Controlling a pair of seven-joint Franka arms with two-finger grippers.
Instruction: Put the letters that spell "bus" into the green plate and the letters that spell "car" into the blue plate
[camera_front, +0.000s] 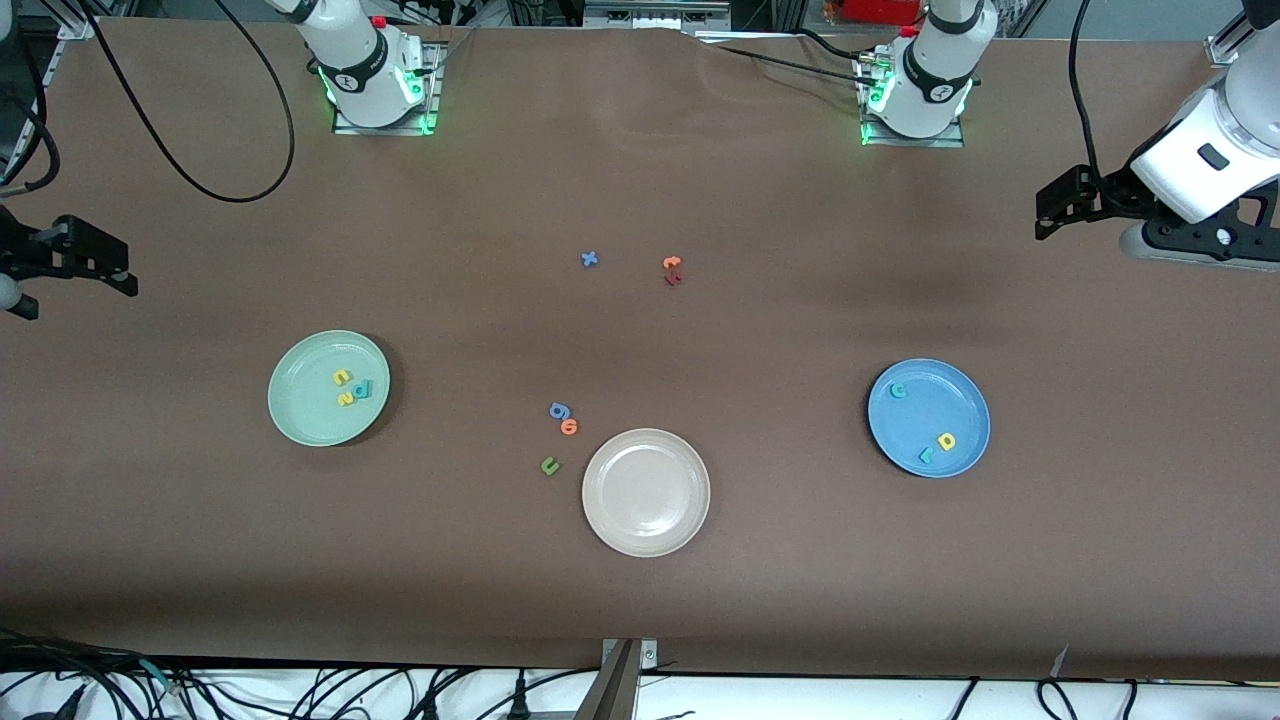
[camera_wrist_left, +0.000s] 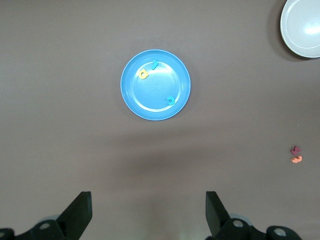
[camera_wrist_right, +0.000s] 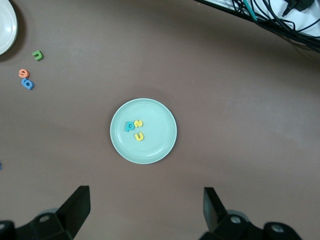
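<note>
The green plate (camera_front: 300, 405) (camera_wrist_right: 159, 125) holds the teal "b" (camera_front: 362, 389) (camera_wrist_right: 129, 126), the yellow "u" (camera_front: 341, 377) (camera_wrist_right: 139, 136) and the yellow "s" (camera_front: 345, 399) (camera_wrist_right: 139, 123). The blue plate (camera_front: 955, 395) (camera_wrist_left: 155, 95) holds the teal "c" (camera_front: 898, 391) (camera_wrist_left: 170, 100), the yellow "a" (camera_front: 946, 440) (camera_wrist_left: 144, 74) and the teal "r" (camera_front: 926, 456) (camera_wrist_left: 155, 63). My left gripper (camera_front: 1042, 218) (camera_wrist_left: 148, 210) hangs open and empty over bare table at the left arm's end. My right gripper (camera_front: 125, 278) (camera_wrist_right: 146, 207) hangs open and empty at the right arm's end.
A beige-white plate (camera_front: 646, 535) lies between the two plates, nearer the front camera. Beside it lie a blue "g" (camera_front: 559, 410), an orange "o" (camera_front: 569, 427) and a dark green "u" (camera_front: 549, 465). Farther back lie a blue "x" (camera_front: 589, 259) and orange and red letters (camera_front: 672, 270).
</note>
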